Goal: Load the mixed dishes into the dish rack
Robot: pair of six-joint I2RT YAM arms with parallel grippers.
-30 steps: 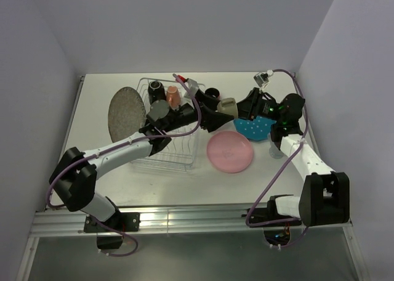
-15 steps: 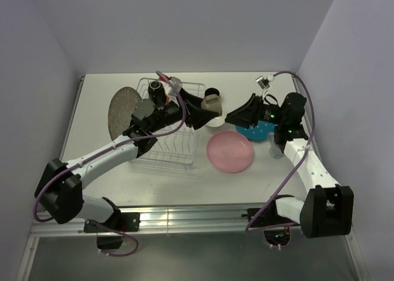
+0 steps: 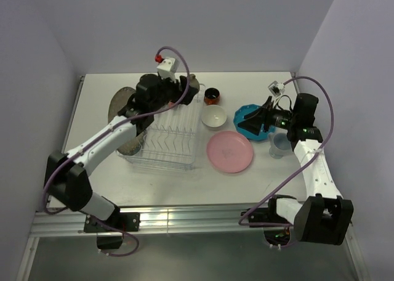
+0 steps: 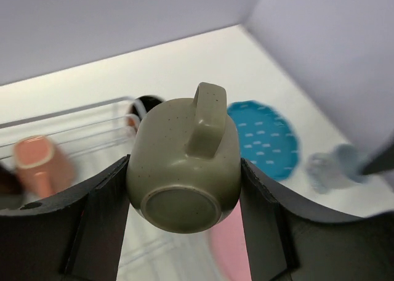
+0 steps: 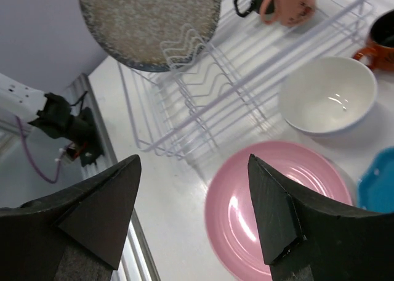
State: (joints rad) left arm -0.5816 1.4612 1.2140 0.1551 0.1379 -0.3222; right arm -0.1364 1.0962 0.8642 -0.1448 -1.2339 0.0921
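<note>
My left gripper (image 4: 184, 165) is shut on a grey-beige mug (image 4: 178, 139), base toward the camera, handle up. In the top view the left gripper (image 3: 188, 89) hangs over the far end of the dish rack (image 3: 161, 146). A pink mug (image 4: 37, 161) and a black mug (image 4: 144, 105) lie in the rack. The grey speckled plate (image 3: 119, 103) leans at its left. My right gripper (image 3: 252, 122) is open and empty above the teal dotted plate (image 3: 245, 113). On the table are the pink plate (image 3: 229, 151), white bowl (image 3: 213, 116), dark-red mug (image 3: 212, 96) and pale blue mug (image 3: 278, 145).
The right wrist view looks down on the rack's prongs (image 5: 203, 102), the white bowl (image 5: 326, 96) and the pink plate (image 5: 277, 207). Walls close the table at the back and both sides. A metal rail (image 3: 184, 219) runs along the near edge.
The right gripper opened, let go of the grey-beige mug and drew back to the right. The left arm carried that mug left and back over the rack.
</note>
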